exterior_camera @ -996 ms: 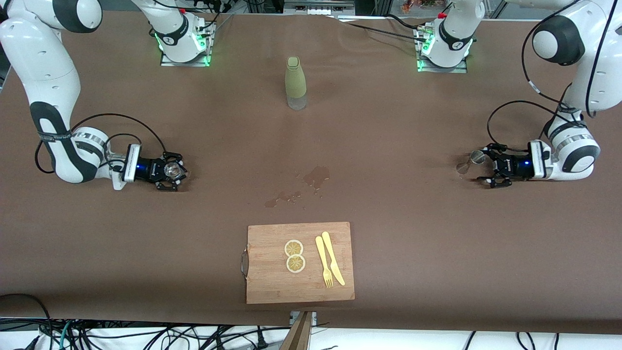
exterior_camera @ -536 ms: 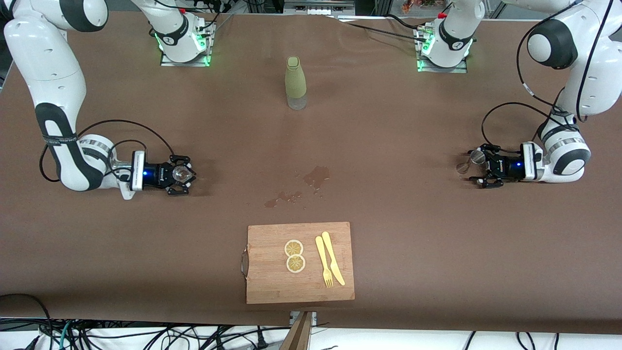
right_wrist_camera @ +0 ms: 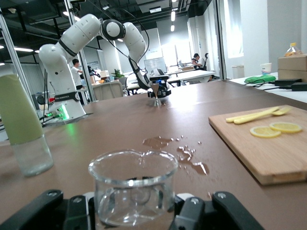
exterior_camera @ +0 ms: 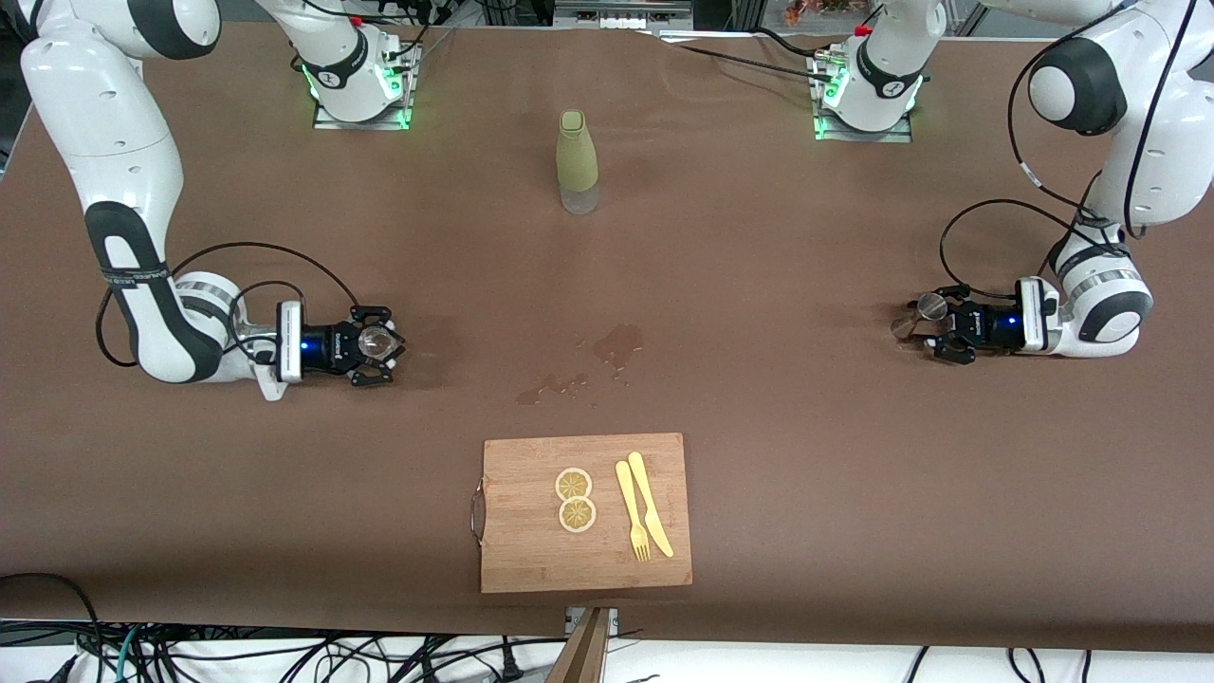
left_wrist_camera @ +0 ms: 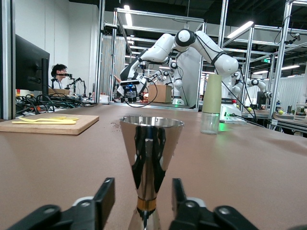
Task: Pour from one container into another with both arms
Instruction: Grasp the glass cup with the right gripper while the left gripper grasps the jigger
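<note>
The left gripper point(exterior_camera: 941, 339), low at the left arm's end of the worktop point(exterior_camera: 759, 237), has its jaws set on either side of the narrow waist of a steel jigger point(left_wrist_camera: 150, 163) standing upright there, though I cannot tell whether they grip it. The right gripper point(exterior_camera: 377, 345), at the right arm's end, is clenched on a small glass beaker point(right_wrist_camera: 132, 184). Between them lies a spill point(exterior_camera: 616, 343), with a green bottle point(exterior_camera: 576, 161) toward the bases' edge and a cutting board point(exterior_camera: 531, 560) at the front camera's edge.

Both white jointed arms reach low over the table, the black left gripper point(exterior_camera: 934, 332) partly closed, the black right gripper point(exterior_camera: 379, 343) clamped shut.
</note>
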You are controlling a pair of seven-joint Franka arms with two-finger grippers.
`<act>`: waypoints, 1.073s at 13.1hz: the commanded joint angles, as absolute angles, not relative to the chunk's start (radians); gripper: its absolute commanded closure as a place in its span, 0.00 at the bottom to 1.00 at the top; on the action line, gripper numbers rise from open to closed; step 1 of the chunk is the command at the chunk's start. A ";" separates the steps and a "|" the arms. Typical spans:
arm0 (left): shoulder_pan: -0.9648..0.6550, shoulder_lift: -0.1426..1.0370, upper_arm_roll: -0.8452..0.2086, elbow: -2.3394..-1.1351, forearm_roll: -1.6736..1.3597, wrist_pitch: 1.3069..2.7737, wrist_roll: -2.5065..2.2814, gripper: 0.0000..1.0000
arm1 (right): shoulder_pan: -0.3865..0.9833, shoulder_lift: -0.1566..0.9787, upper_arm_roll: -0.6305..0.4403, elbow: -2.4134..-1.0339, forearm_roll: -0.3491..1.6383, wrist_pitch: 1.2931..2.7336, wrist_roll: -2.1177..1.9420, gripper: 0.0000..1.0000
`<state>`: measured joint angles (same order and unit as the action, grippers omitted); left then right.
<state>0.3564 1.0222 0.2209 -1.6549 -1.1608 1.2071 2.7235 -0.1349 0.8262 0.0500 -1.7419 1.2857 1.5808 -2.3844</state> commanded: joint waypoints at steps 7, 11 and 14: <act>0.354 1.035 0.227 -1.646 -1.141 1.218 2.816 1.00 | -0.054 0.825 0.139 -1.577 1.333 1.581 -2.126 1.00; 0.341 1.011 0.206 -1.632 -1.157 1.220 2.792 1.00 | 0.046 0.821 0.146 -1.490 1.374 1.653 -1.984 1.00; 0.289 0.986 0.178 -1.600 -1.190 1.221 2.718 1.00 | 0.107 0.816 0.146 -1.427 1.370 1.715 -1.895 1.00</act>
